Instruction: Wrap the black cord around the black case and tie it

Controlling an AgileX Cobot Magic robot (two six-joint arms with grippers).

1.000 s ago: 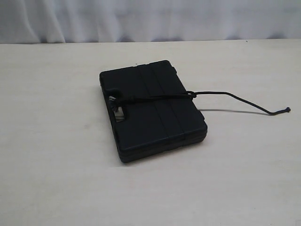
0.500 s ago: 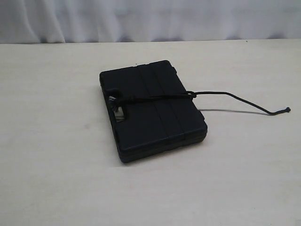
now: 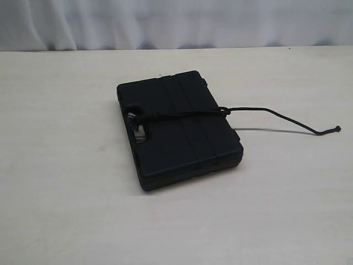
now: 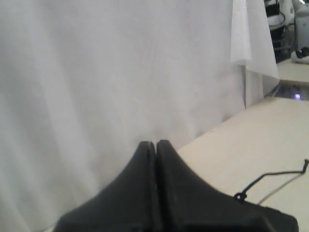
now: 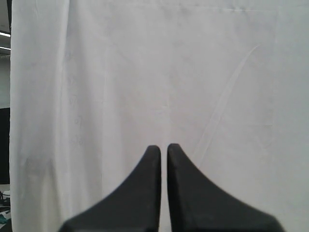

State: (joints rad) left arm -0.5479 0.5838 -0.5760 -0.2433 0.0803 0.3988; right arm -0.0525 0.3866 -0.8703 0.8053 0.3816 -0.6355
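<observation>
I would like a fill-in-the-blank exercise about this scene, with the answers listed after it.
1. The black cord crosses the lid of the black case, and its free end trails to the ____ in the exterior view.
2. That end finishes in a small ____.
3. The left gripper and the right gripper both grip ____.
Answers: right; knot; nothing

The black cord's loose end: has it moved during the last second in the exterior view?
No. The black cord trails right from the black case to the same spot on the table as before; the case lies unchanged too.
</observation>
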